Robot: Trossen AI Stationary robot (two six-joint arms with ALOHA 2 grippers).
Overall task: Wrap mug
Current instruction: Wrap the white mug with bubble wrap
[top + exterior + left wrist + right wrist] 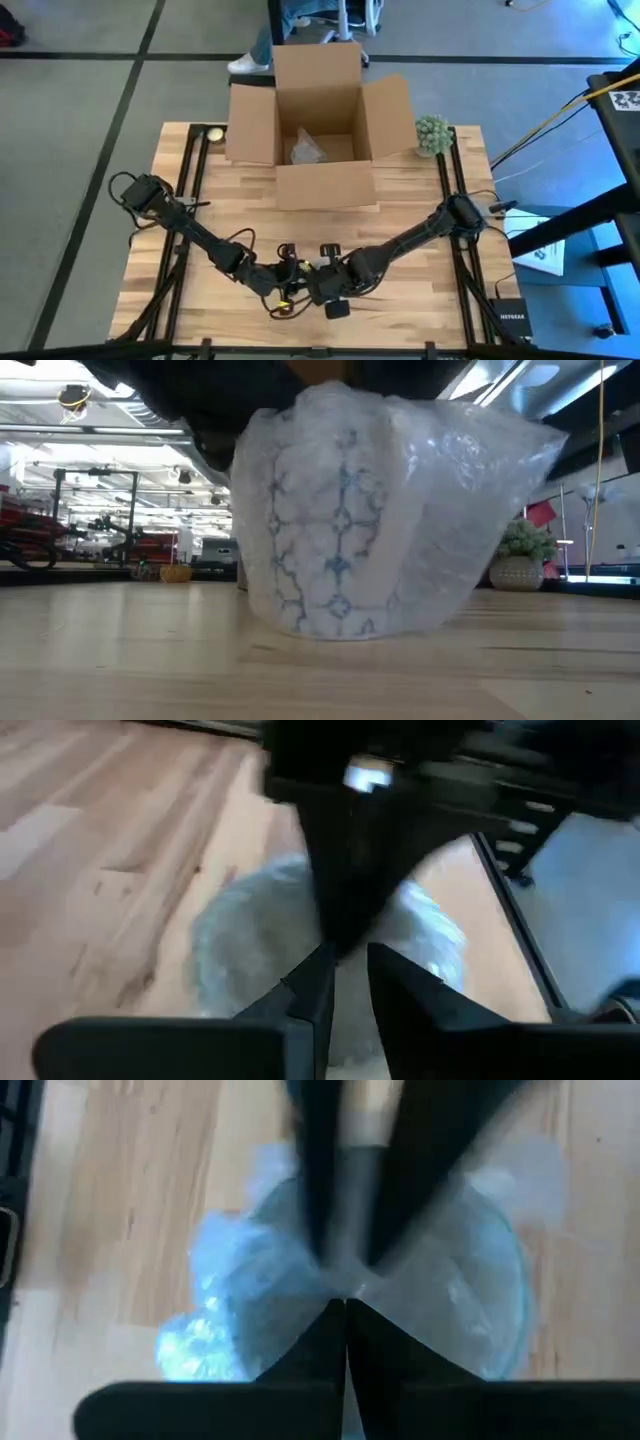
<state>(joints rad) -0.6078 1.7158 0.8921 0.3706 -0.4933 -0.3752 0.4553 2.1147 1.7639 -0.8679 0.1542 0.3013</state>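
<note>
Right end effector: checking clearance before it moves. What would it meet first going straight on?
The right end effector, fingers together, points at the wrapped mug just ahead; it likely meets the wrap first, if not already touching.

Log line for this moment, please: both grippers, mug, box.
left gripper: over wrapped mug, nearly closed | right gripper: shut on wrap | mug: on table, inside wrap | box: open

white mug (335, 550) with blue pattern, clear wrap (480, 500).
</note>
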